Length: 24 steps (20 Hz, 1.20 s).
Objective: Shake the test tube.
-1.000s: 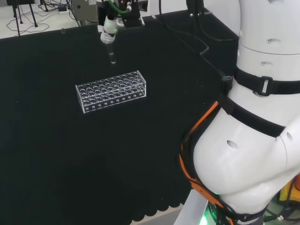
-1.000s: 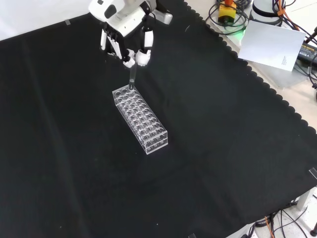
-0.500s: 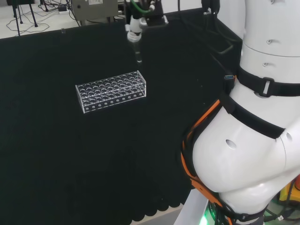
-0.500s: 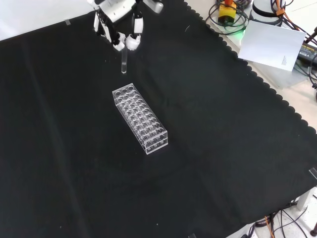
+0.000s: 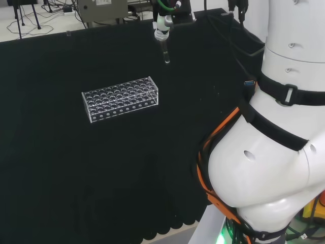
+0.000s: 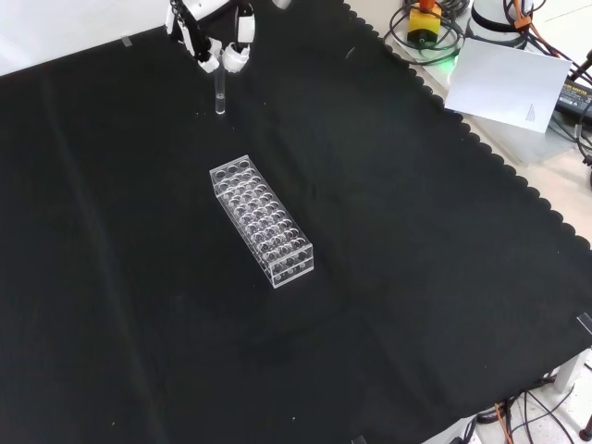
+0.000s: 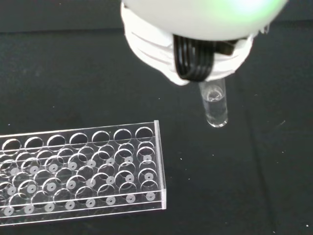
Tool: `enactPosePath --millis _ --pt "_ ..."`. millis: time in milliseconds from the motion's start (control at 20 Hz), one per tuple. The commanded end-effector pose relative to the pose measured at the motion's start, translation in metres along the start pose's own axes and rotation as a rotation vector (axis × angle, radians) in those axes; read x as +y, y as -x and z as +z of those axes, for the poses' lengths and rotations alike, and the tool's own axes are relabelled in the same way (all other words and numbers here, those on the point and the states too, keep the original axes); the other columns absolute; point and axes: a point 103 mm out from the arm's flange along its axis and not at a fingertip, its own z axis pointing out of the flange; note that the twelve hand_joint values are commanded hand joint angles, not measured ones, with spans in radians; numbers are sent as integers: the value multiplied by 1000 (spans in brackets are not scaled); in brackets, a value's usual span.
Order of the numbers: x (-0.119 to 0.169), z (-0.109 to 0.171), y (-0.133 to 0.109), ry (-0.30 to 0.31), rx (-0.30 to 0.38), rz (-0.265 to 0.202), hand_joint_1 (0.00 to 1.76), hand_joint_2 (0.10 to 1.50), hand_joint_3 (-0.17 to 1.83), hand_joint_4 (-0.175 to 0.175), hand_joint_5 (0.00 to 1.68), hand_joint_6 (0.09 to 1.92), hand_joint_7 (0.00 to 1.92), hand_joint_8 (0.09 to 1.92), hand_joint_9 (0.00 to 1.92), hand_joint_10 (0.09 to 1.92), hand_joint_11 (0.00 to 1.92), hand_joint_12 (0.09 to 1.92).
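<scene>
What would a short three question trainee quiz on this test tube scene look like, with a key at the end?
1. True or false: the test tube stands in the rack.
2. What holds the test tube?
A. a person
B. the robot hand
C. a clamp
3. Fill in: in the front view, the tube hangs ____ the black cloth, beyond the rack's far end.

Key
1. False: it is held clear of the rack.
2. B: its fingers are curled round the tube's top.
3. above
</scene>
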Motion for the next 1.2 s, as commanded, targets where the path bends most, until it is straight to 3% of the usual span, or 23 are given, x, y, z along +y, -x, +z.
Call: enactPosePath --millis 50,250,850,1000,1200 --pt "5 3 -24 -6 9 -46 1433 645 583 -175 1334 496 1467 718 1431 193 807 1210" --pt "10 3 -52 -8 21 -104 1436 579 704 -175 1335 533 1421 715 1458 121 809 1208" --pt "14 1 -138 -8 72 -272 1437 570 721 -175 1336 537 1420 713 1461 117 809 1209" --pt "13 -1 -147 -4 74 -296 1437 569 722 -175 1336 537 1420 713 1461 117 809 1209" --pt "14 -2 -146 -2 62 -288 1437 569 722 -175 1336 537 1420 713 1461 118 809 1209"
